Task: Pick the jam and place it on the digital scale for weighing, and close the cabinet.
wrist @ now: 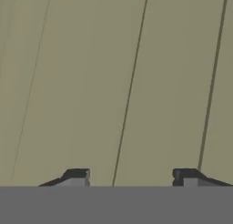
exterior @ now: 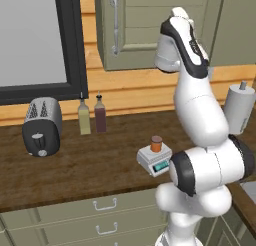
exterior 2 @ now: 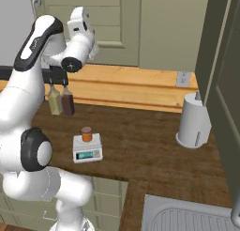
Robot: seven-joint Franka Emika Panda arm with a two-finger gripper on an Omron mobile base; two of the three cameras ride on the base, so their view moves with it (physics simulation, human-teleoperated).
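We see the jam (exterior: 156, 143), a small squat orange jar with a brownish-red lid, standing upright on the flat top plate of the digital scale (exterior: 155, 161). The scale is a light-grey box with a teal display on its slanted front, and it sits on the dark wooden counter (exterior: 90, 165) near the front edge, just in front of the arm's base joints. In the right base view the jam (exterior 2: 86, 134) sits a little towards the back of the scale (exterior 2: 87, 149).

Above the counter hangs the olive-green cabinet (exterior: 145, 30) with a panelled door and a vertical silver bar handle (exterior: 114, 25); in the left base view the door lies flush with its frame. The arm reaches up to this door, and in the hand view we look straight at the cabinet's panel (wrist: 113, 82) at very close range. The gripper (wrist: 132, 175) shows two dark fingertips (wrist: 76, 175) standing apart with bare panel between them and nothing held.

Further back on the counter stand a silver toaster (exterior: 42, 126), a yellowish bottle (exterior: 84, 117) and a dark red bottle (exterior: 100, 114) side by side, and a paper towel roll (exterior: 239, 109) to the right.
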